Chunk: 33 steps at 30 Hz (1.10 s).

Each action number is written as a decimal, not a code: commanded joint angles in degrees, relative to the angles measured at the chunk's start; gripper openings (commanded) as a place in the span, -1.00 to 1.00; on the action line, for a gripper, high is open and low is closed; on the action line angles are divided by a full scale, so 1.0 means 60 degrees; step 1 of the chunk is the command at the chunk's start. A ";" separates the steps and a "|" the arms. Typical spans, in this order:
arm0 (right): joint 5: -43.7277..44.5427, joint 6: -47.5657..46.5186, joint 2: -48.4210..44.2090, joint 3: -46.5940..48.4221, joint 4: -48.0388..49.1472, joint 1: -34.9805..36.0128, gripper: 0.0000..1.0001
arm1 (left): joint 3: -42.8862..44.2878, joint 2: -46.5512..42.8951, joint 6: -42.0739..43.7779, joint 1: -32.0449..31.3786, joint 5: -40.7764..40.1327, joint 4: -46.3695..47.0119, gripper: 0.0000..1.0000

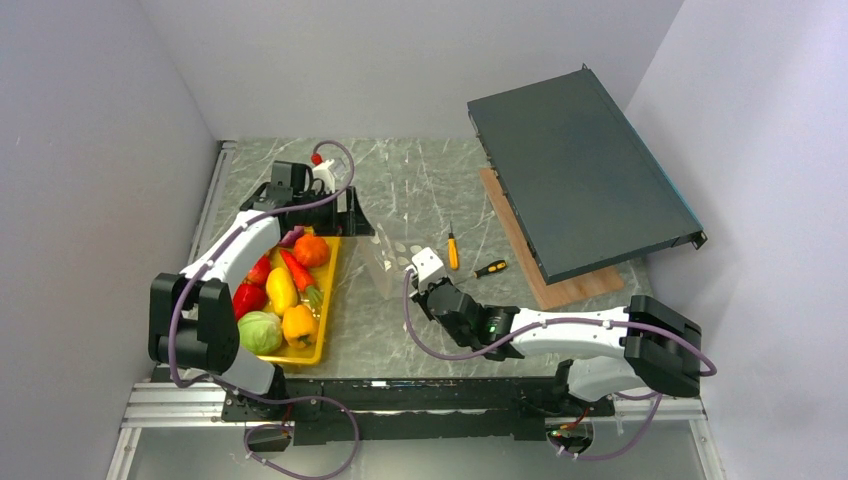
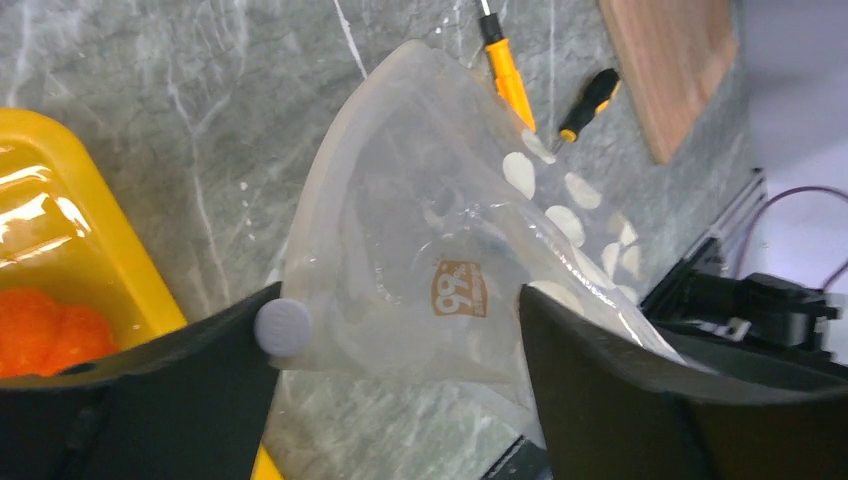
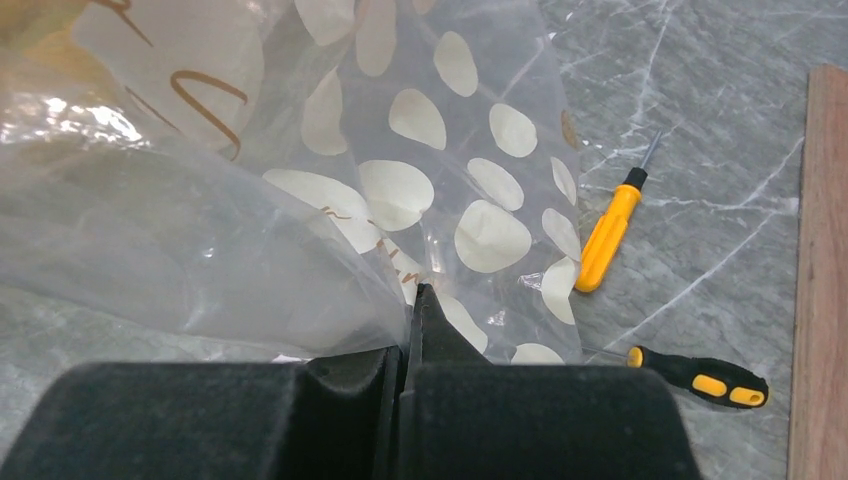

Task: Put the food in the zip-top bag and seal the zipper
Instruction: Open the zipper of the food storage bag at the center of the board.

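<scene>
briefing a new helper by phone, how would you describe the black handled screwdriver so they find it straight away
Find the big dark flat metal box propped at the right on a wooden board. Just left of that board lie two small screwdrivers. Yours is the black-handled screwdriver with yellow patches, nearer the board; the orange-handled screwdriver beside it is plain orange.

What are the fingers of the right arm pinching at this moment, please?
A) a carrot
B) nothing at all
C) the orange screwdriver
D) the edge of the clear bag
D: in the right wrist view the right fingers are shut on the edge of the clear bag, while the orange screwdriver lies loose on the table.
</scene>
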 commanded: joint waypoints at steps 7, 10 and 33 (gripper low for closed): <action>-0.0652 0.0525 -0.0379 -0.0099 -0.0143 0.0322 -0.59 | 0.0210 -0.0355 0.0430 0.0037 0.0235 0.0381 -0.78; -0.0893 0.0670 -0.0758 -0.0102 -0.0658 0.0312 0.15 | -0.0209 -0.1292 0.0664 -0.0017 -0.0354 0.0916 -1.00; -0.2329 0.8653 -0.0914 0.5708 -0.7053 -0.3136 0.99 | -0.4099 -0.6216 0.4143 -0.2409 -0.2555 0.5295 -1.00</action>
